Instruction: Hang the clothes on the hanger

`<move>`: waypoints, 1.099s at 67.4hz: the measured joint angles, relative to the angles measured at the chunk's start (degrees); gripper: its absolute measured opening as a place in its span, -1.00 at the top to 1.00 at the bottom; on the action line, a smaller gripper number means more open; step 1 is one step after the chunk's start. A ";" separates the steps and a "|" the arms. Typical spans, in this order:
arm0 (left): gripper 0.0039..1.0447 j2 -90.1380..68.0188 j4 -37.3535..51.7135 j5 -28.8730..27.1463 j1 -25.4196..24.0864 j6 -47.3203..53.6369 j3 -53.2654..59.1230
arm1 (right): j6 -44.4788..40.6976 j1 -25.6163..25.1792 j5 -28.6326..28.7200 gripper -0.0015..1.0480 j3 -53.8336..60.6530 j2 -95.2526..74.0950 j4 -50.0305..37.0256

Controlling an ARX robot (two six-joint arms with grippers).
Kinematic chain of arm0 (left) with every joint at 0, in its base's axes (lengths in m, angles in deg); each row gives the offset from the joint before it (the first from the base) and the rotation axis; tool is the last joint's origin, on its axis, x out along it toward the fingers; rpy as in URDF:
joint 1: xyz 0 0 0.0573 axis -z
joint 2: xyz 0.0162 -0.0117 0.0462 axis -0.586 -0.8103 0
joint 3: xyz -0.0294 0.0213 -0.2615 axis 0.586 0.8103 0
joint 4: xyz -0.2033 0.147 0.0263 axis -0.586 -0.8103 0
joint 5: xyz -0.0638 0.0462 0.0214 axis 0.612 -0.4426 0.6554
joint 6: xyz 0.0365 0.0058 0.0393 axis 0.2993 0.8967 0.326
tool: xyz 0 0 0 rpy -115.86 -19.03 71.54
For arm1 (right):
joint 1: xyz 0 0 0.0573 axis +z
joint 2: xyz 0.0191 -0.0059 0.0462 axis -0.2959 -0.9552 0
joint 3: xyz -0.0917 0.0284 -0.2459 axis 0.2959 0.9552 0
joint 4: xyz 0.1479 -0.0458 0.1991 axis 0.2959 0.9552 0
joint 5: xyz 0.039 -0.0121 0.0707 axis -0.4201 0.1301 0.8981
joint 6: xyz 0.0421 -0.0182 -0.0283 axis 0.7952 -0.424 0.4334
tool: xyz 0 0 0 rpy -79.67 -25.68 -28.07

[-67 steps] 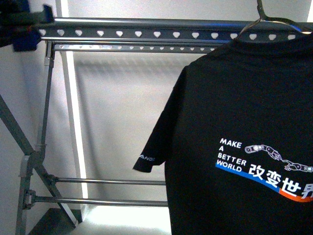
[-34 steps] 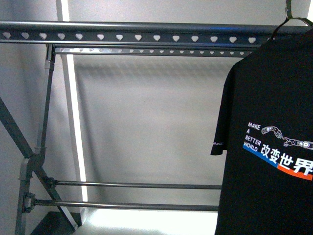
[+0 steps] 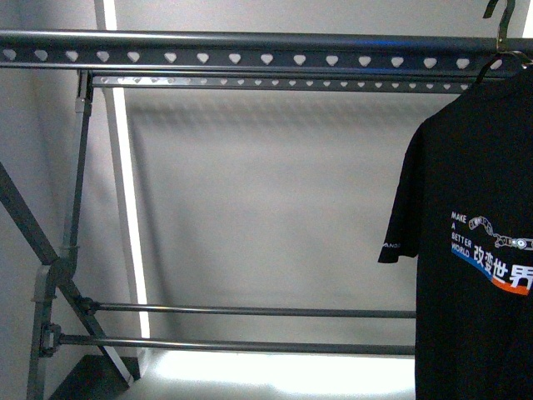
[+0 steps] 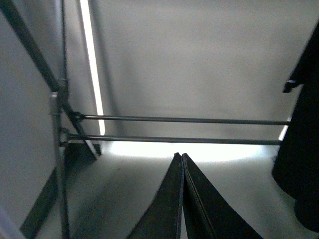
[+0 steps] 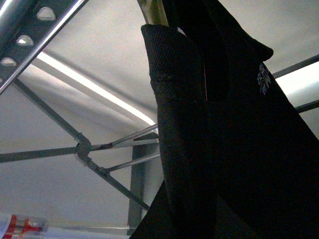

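- Front view: the shirt hangs at the far right, just under the rail. Its wire hook rises past the rail, and you cannot tell whether it rests there. Neither arm shows.
- Left wrist view: your left tool is clenched on nothing, well apart from the shirt.
- Right wrist view: the shirt fills the frame beside the rail, and you cannot tell the right tool's state. Hanging looks nearly done; confirming the hook's seat and letting go probably remain.

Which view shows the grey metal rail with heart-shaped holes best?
The front view: the long grey metal rail with heart-shaped holes spans the picture's top, its hole row plain. The right wrist view catches only a short stretch with a few holes. The left wrist view shows just the rack's thin lower bars, no rail.
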 joint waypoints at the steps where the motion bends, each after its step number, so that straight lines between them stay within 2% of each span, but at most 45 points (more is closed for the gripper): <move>1: 0.94 0.31 -0.20 -0.02 -0.24 0.00 0.11 | 0.15 0.02 -0.09 0.91 -0.28 -0.17 0.09; 16: 0.94 6.58 -4.61 0.28 -0.98 0.02 1.92 | 1.88 0.70 -2.97 0.91 -5.20 -4.55 1.46; 23: 0.94 7.67 -3.30 0.31 -1.01 0.04 3.32 | 2.32 0.87 -3.58 0.90 -6.47 -6.19 1.68; 43: 0.94 16.06 -11.17 0.31 -1.01 0.02 3.34 | 2.16 1.38 -4.44 0.91 -8.02 -8.52 1.92; 71: 0.94 24.55 -19.47 0.28 -1.01 0.02 3.34 | 0.22 2.29 -4.90 0.90 2.91 -6.99 -4.52; 74: 0.94 25.16 -20.15 0.31 -1.01 0.02 3.34 | -0.31 2.34 -5.25 0.80 3.98 -6.45 -5.55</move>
